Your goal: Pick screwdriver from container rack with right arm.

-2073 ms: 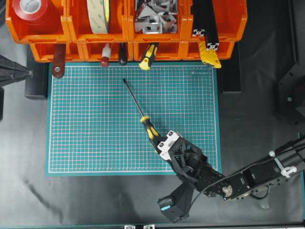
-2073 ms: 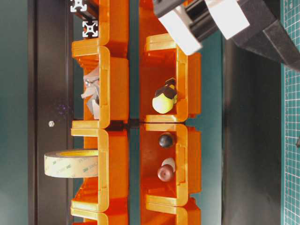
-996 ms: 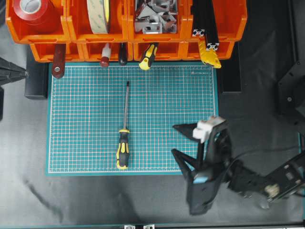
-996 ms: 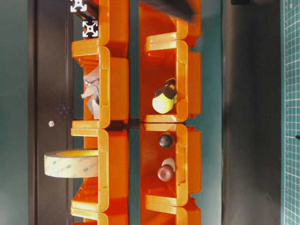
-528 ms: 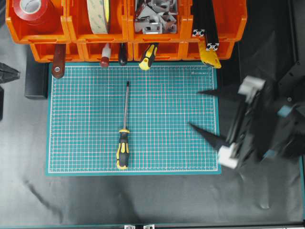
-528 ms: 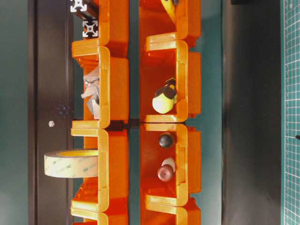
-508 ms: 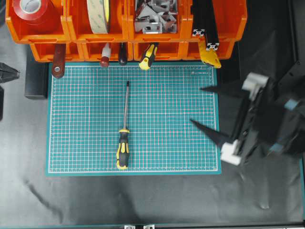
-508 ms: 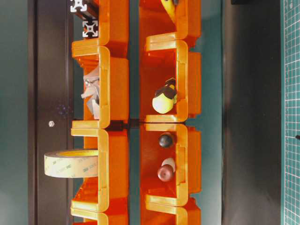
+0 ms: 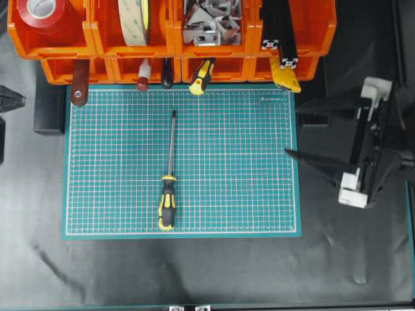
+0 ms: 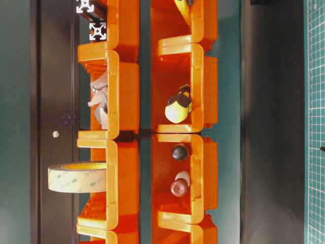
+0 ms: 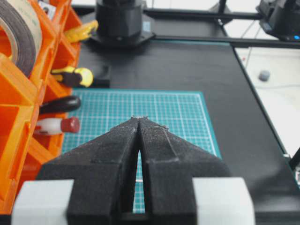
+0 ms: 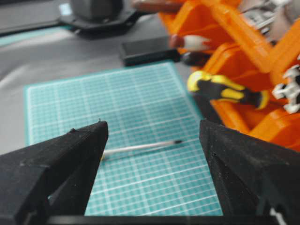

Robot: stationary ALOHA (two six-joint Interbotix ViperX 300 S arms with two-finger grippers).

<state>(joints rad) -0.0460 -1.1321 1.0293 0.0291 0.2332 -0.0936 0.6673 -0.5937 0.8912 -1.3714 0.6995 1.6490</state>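
Since the previous frame, the right gripper (image 9: 291, 133) has retreated off the green mat (image 9: 233, 162) to the frame's right edge, fingers spread wide, holding nothing. Container rack (image 9: 172, 39) spans the top edge, wider than the mat. Mat's right half lies open. Screwdriver (image 9: 168, 175) rests left of centre, yellow-and-black handle lowest; the right wrist view shows only its thin shaft. Left gripper (image 11: 139, 121) is closed, empty.

A: What of the screwdriver (image 12: 140, 147) from the right wrist?
B: Only the shaft; a finger (image 12: 51, 173) hides the handle.
A: And the rack (image 9: 172, 32)?
B: Cut by the overhead view's top edge. Its lower bins hide most of the tools; the yellow-handled one (image 9: 201, 76) shows just its handle.
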